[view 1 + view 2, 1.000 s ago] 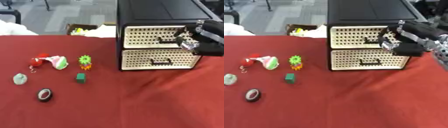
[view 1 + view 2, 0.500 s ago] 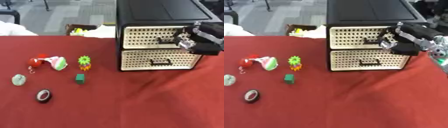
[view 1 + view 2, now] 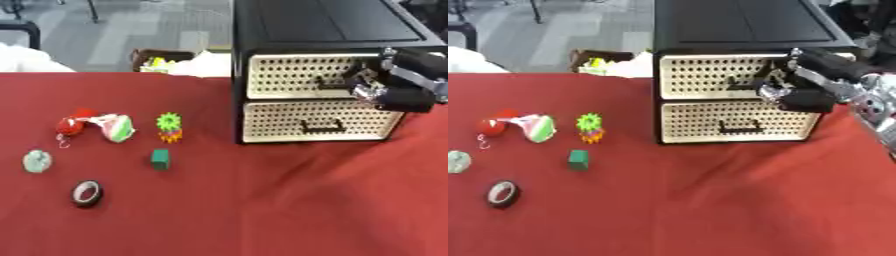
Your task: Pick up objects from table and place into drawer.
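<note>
Fingers of my right hand (image 3: 798,92) are curled at the handle of the upper drawer (image 3: 306,75), though I cannot make out whether they have hooked behind the handle or only rest against it. My left hand is out of sight. Both drawers of the black cabinet (image 3: 324,22) look closed, so I judge the step in hand is opening one before anything gets picked up. To do it well I'd want the fingertips properly behind the handle, then pull straight toward me, level, so the light cabinet doesn't slide on the red cloth (image 3: 262,210). The objects wait well apart to the left: a green block (image 3: 160,158), a green spiky toy (image 3: 168,125), a tape roll (image 3: 87,193), a red-and-green bundle (image 3: 98,125) and a pale round piece (image 3: 36,161).
</note>
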Robot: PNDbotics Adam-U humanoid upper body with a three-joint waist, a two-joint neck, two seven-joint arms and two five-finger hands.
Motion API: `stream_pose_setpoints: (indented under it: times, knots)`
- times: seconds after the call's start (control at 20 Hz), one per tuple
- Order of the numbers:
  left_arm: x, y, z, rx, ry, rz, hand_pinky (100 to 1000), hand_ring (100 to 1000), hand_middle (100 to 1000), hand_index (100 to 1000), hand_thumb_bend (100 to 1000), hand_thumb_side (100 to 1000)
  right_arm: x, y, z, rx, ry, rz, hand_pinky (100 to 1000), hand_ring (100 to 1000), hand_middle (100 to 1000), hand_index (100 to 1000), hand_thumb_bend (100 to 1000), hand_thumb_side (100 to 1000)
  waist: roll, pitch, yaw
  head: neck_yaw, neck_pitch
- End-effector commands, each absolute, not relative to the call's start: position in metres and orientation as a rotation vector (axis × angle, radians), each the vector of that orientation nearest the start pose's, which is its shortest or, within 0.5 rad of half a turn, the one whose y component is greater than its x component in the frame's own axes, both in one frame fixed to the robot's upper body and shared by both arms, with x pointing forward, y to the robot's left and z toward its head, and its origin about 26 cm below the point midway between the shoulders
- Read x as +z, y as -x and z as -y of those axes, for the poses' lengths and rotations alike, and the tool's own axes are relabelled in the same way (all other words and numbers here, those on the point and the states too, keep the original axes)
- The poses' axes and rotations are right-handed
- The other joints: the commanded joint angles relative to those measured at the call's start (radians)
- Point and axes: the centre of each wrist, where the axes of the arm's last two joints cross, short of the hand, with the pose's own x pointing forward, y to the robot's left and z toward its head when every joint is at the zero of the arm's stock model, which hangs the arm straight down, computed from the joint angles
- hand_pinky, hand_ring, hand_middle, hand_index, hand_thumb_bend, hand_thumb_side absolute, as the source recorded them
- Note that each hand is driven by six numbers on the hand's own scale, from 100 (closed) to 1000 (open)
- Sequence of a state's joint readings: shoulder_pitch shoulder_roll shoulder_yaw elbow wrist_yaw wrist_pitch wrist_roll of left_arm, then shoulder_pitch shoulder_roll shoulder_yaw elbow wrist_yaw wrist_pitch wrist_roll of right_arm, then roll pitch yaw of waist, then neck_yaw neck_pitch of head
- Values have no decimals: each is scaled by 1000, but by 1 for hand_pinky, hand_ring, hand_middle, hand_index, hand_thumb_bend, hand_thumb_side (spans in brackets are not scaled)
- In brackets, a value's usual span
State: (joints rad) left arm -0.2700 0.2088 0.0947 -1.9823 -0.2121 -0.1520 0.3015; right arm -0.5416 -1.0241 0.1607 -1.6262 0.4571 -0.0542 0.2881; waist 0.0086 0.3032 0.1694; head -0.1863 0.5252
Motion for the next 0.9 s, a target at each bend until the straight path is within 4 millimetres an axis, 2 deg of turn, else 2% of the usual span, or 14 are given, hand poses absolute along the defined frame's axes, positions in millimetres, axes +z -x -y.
stream_pose_setpoints:
  times: [0.05,0.9]
  knots:
    - [193,-298,-268,13,-525,2467,444,500,593,708,100,853,296,-339,373,1474,1145,1557,100,100,100,798,100,1000,-4,-13,2,-1,-14]
    - [194,-299,-268,15,-523,2470,444,499,592,707,100,852,293,-337,367,1526,1130,1506,100,100,100,784,100,1000,-10,-8,4,-5,-15]
